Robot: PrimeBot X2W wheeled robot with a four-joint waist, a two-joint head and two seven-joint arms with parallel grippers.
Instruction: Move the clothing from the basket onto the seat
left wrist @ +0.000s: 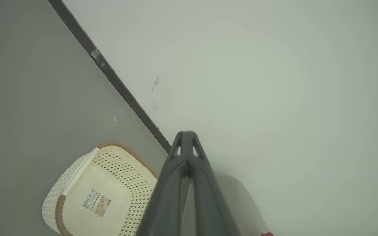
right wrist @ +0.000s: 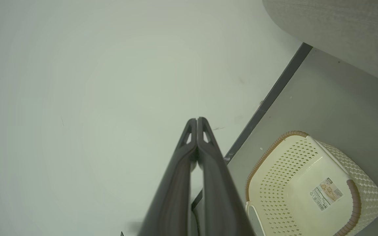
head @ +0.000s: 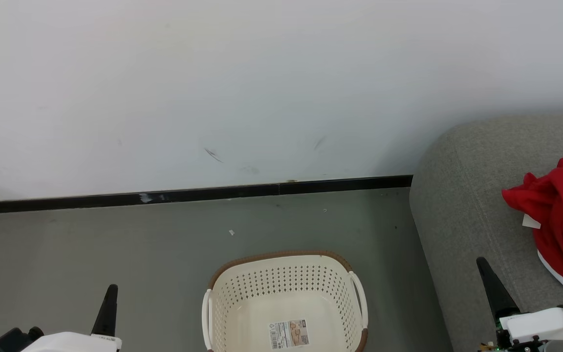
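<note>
Red clothing [head: 562,215] is bunched up in a heap on the grey sofa [head: 462,195], way over at the right edge of the head view. White trim peeks out along the bottom of the heap and there's a little white tag on its left side. The pile runs off the edge of the picture, so I can't tell how many pieces are in it.

The basket [head: 286,283] sits on the grey floor [head: 115,244], left of the sofa's rounded end and not touching it. It's a bit out from the white wall [head: 262,73] and its black baseboard [head: 213,194]. Its bare cream bottom is showing, with the barcode sticker [head: 289,334] stuck flat on it.

Left jaws are fully closed on nothing. In the left wrist view the two dark fingers [left wrist: 172,186] are pressed together right to the tips and aimed at the wall, with the basket off to the lower left. In the head view they poke up at the lower left over the floor, well apart from the basket.

Right jaws are the same deal: fingers [right wrist: 177,177] squeezed together, nothing between them. In the head view they stick up at the lower right in front of the sofa, near the bottom left of the clothing but clear of it.
</note>
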